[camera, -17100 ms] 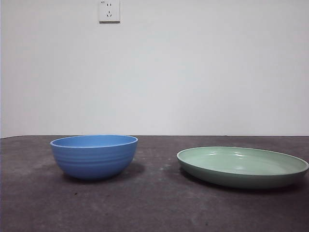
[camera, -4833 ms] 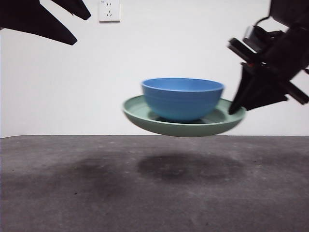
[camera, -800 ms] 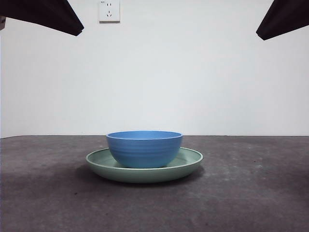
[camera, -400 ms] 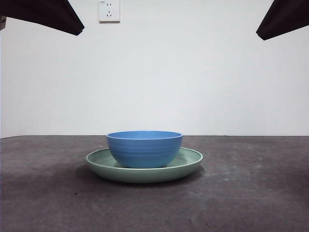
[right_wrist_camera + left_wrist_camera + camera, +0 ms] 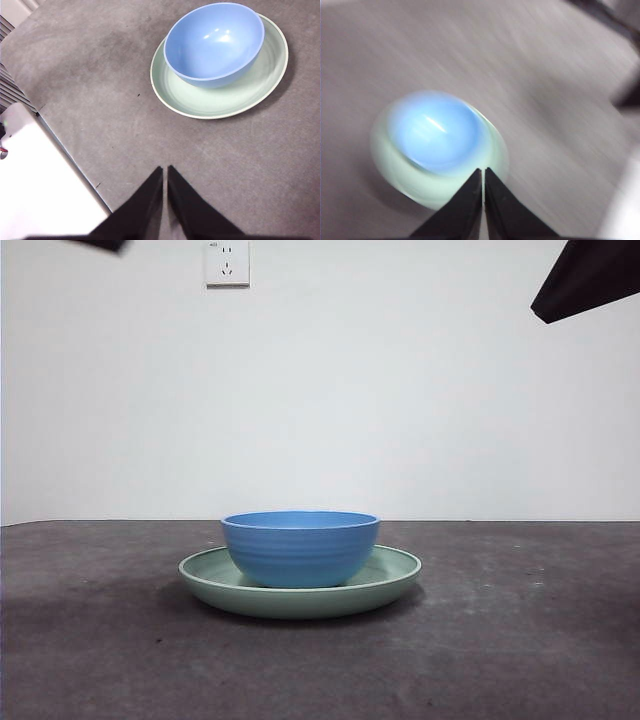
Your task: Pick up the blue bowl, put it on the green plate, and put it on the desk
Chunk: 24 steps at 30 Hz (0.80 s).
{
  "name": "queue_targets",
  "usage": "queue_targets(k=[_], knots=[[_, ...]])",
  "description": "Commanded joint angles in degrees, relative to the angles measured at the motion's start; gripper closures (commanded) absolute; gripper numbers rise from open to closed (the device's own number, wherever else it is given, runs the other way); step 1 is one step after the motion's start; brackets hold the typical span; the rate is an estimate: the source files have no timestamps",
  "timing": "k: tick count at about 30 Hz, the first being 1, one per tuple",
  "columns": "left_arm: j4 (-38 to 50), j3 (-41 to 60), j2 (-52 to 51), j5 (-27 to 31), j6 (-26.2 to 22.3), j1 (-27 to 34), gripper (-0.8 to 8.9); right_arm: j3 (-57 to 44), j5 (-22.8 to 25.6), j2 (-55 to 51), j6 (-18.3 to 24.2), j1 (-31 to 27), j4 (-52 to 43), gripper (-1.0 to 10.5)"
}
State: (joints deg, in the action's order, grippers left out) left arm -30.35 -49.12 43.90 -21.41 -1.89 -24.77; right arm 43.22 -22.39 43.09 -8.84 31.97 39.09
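The blue bowl [image 5: 300, 548] sits upright inside the green plate [image 5: 390, 580], and the plate rests flat on the desk [image 5: 520, 640] at the middle of the front view. The right wrist view shows the bowl [image 5: 214, 42] in the plate [image 5: 220, 100] from above. The left wrist view is blurred but shows the bowl [image 5: 435, 132] in the plate [image 5: 385, 160]. My left gripper [image 5: 483, 172] is shut, empty and high above the stack. My right gripper [image 5: 165, 170] is shut, empty and raised well off the desk, apart from the plate; a dark arm tip [image 5: 590, 275] shows at the front view's top right corner.
A white wall with a socket [image 5: 227, 262] stands behind the desk. A white block [image 5: 40, 190] lies at the desk's edge in the right wrist view. Bare desk lies on both sides of the plate.
The dark arm tip at the top left corner has pulled up almost out of view. The bowl, the plate and the top right arm tip have stayed still.
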Motion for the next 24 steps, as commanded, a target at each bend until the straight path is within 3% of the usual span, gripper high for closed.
queue_targets(k=[1, 6, 12, 24], knots=[[6.1, 1.5, -4.0, 3.7, -2.0, 5.4, 8.04, 0.2, -0.1, 0.2, -0.1, 0.4, -0.5, 9.4], [17.8, 9.4, -14.5, 10.5, -2.0, 15.4, 8.04, 0.2, -0.1, 0.2, -0.1, 0.4, -0.5, 9.4], [25.8, 21.7, -25.9, 17.3, -2.0, 21.9, 8.04, 0.2, -0.1, 0.2, -0.1, 0.4, -0.5, 9.4], [26.1, 40.8, -40.1, 17.7, -0.7, 25.2, 8.04, 0.2, -0.1, 0.2, -0.1, 0.4, -0.5, 9.4]])
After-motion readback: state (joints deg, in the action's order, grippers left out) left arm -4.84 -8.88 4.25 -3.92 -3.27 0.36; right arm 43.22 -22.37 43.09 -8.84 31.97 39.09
